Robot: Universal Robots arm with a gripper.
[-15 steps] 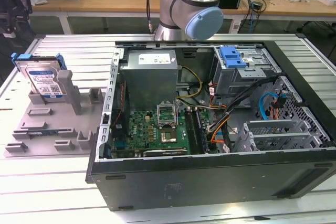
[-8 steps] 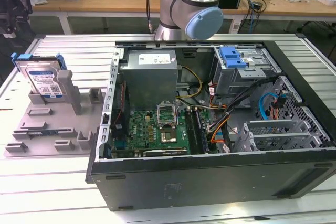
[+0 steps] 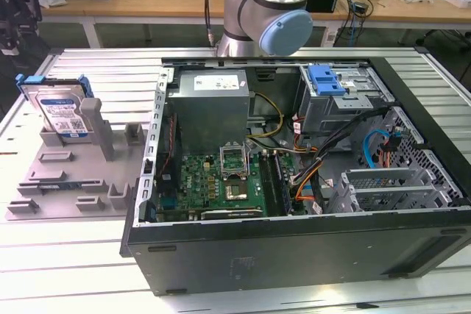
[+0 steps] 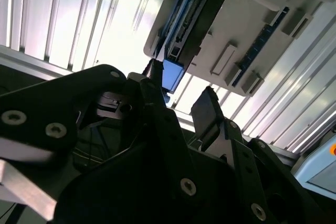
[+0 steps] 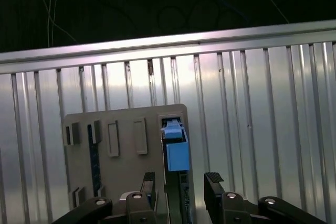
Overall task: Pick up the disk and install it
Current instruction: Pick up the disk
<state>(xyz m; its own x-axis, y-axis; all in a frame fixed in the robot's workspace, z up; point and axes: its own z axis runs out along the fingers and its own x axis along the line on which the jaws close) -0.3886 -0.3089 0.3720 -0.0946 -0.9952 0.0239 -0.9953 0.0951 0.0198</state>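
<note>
One disk (image 3: 62,112) is standing on edge in the grey tray (image 3: 66,179) at the upper left of the exterior view. Upright posts (image 3: 96,126) are propping it so its blue-framed edge is facing up, likely for grasping. In the first wrist view the gripper (image 5: 181,182) is hovering above that edge, fingers spread apart and holding nothing. The open computer case (image 3: 294,255) is waiting at the exterior view's right.

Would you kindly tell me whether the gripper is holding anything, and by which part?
Nothing is held: the gripper is open and empty, and the disk stands in the grey tray.
</note>
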